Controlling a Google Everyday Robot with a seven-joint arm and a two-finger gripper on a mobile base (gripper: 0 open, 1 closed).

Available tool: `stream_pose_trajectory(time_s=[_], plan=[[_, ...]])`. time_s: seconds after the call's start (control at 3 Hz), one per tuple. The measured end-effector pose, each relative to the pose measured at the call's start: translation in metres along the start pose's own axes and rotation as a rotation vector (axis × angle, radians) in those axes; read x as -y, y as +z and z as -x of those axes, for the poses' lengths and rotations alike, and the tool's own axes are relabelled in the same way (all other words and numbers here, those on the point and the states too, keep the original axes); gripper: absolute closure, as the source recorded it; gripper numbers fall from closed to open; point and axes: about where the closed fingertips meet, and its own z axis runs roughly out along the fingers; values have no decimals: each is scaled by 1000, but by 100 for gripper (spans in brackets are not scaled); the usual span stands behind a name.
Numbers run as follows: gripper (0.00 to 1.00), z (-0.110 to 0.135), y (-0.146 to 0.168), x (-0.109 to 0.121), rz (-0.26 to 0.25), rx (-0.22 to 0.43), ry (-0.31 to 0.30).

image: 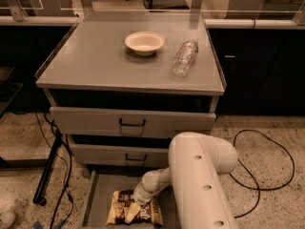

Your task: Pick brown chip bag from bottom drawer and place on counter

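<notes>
The brown chip bag (123, 207) lies flat on the grey floor of the open bottom drawer (97, 194), at the bottom of the camera view. My gripper (132, 213) reaches down into the drawer at the end of the white arm (200, 175) and rests on top of the bag, over its middle. The counter (95, 61) is the grey cabinet top above.
A cream bowl (144, 42) and a clear plastic bottle (184, 56) lying on its side are on the counter. Two upper drawers with black handles (132, 123) are shut. Black cables (52, 142) and a stand leg run along the floor left of the cabinet, another cable at right.
</notes>
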Motion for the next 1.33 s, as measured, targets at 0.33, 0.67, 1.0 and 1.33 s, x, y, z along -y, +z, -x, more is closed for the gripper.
stream_pose_trajectory(time_s=[0.33, 0.67, 1.0, 1.33], plan=[[0, -16, 17, 1, 10, -31, 7], [0, -40, 36, 9, 6, -49, 4], [1, -44, 43, 11, 10, -53, 5], [25, -44, 43, 11, 10, -53, 5]])
